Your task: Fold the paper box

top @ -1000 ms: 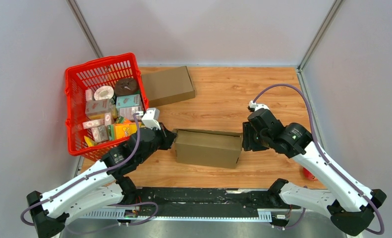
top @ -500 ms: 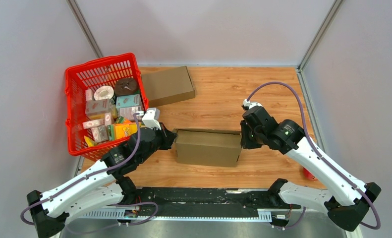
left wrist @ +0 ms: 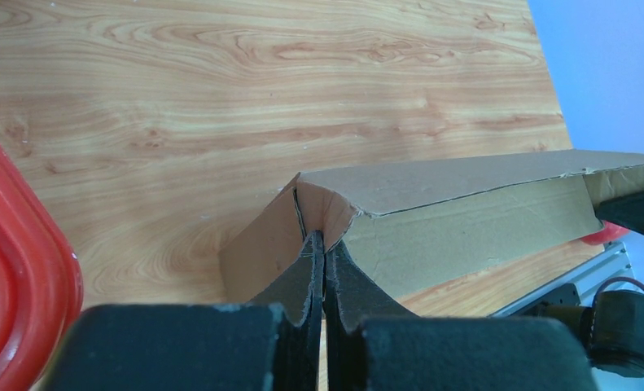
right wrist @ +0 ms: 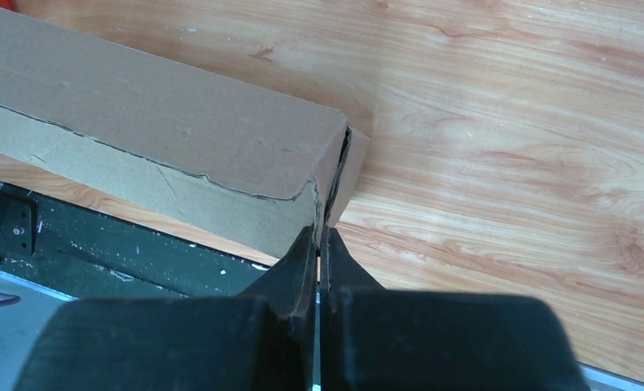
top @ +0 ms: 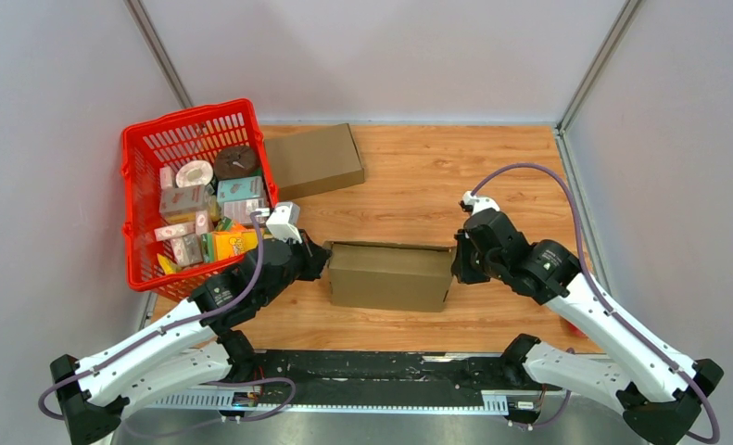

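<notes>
A long brown cardboard box (top: 390, 275) lies on the wooden table between my two arms. My left gripper (top: 323, 260) is shut, its tips pressed against the folded-in flap at the box's left end. In the left wrist view the gripper (left wrist: 322, 238) meets that flap below a dark slit, and the box (left wrist: 465, 212) runs off to the right. My right gripper (top: 455, 264) is shut at the box's right end. In the right wrist view the gripper (right wrist: 318, 232) touches the lower edge of the end flap of the box (right wrist: 155, 130), which stands slightly ajar.
A red basket (top: 136, 195) full of small packages stands at the left. A second flat cardboard box (top: 314, 159) lies behind it at the back. A small red object (top: 575, 324) sits by the right arm. A black rail (top: 372, 371) runs along the table's near edge.
My right arm pushed left against the box's right end, then eased slightly back and lower. The left arm and the box have hardly moved.
</notes>
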Motion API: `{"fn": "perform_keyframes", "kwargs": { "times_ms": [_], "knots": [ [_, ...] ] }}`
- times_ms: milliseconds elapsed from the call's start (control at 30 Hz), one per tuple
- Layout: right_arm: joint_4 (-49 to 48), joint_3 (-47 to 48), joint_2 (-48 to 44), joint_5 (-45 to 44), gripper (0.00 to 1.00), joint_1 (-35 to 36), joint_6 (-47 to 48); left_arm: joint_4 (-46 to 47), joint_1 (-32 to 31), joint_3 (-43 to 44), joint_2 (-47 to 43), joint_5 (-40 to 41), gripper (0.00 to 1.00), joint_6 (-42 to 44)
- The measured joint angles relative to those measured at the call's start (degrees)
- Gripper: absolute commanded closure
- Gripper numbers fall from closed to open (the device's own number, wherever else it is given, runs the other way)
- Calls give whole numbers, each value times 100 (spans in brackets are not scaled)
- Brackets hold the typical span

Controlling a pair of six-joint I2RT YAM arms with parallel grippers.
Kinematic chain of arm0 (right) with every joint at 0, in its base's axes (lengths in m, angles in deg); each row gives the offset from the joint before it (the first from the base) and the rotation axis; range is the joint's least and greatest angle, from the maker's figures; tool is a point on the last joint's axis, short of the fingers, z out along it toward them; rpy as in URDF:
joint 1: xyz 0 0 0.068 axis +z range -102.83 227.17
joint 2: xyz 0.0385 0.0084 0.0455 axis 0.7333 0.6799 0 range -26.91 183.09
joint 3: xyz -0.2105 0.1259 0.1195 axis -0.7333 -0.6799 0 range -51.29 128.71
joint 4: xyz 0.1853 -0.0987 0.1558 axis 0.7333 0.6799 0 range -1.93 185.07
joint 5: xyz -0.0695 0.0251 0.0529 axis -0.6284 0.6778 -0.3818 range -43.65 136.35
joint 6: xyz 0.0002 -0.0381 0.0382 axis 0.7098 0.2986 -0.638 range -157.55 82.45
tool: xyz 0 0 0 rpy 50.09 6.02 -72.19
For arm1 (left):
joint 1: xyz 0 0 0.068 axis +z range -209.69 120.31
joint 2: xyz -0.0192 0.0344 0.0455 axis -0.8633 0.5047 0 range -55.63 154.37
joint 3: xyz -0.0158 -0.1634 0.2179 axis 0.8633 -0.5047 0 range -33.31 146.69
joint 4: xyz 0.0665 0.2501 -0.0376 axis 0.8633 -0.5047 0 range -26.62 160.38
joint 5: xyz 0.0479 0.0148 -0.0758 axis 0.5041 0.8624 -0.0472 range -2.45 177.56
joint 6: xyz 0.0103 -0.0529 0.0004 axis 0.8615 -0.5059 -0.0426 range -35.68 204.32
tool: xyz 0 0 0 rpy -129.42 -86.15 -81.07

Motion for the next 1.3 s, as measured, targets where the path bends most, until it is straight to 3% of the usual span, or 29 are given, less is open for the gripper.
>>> {"fn": "perform_keyframes", "kwargs": {
  "times_ms": [133,300,567,700,867,1067,1200,1300],
  "knots": [
    [109,83,-61,-4,70,-2,-44,-13,-28,0,-4,22,100,-2],
    [321,640,66,-46,67,-2,13,-20,-70,0,-2,79,100,0],
    [319,955,503,-214,74,-7,146,-98,-114,31,-4,140,100,0],
    [319,909,501,-262,99,-7,157,-101,-125,33,-4,151,100,2],
    [72,535,295,-498,100,125,37,-107,-168,33,-15,205,100,0],
    [-660,-479,-702,-898,100,601,-278,-199,-330,-2,-140,332,100,-7],
    [-841,-664,-916,-964,100,675,-361,-256,-367,2,-164,341,80,15],
    [-868,-664,-876,-977,100,675,-339,-557,-376,111,-173,302,70,85]
  ]
}}
